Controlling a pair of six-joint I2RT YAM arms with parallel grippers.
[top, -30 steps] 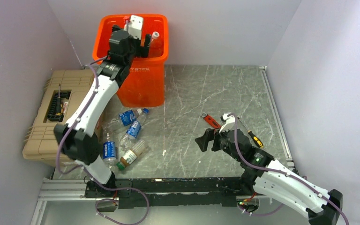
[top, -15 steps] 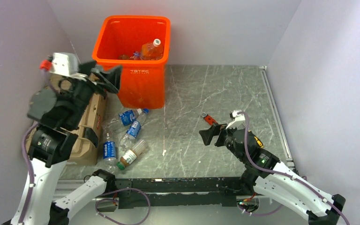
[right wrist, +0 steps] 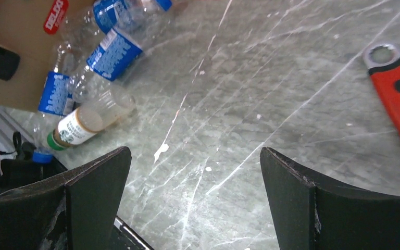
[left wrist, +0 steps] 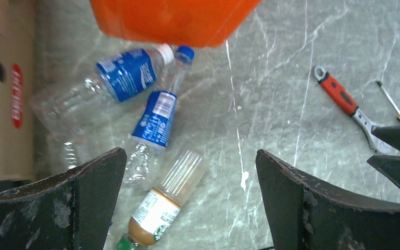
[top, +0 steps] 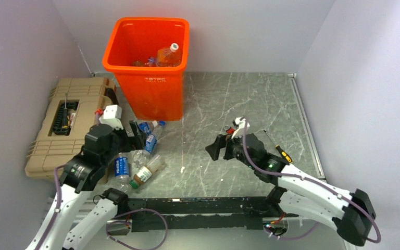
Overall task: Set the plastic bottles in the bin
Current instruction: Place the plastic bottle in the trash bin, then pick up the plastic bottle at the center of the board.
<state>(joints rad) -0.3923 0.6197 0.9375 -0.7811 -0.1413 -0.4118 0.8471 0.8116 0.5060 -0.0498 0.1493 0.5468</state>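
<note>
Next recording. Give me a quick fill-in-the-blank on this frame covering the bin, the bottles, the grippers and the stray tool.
1. The bin at the back is bright ____.
2. The left gripper and the right gripper are both ____ and hold nothing.
3. The plastic bottles loose on the table lie on the ____ arm's side.
4. The wrench has a ____ handle.

Missing words: orange; open; left; red.

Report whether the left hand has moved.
Yes. The left hand came away from over the bin, toward the near edge, down to the loose bottles.
</note>
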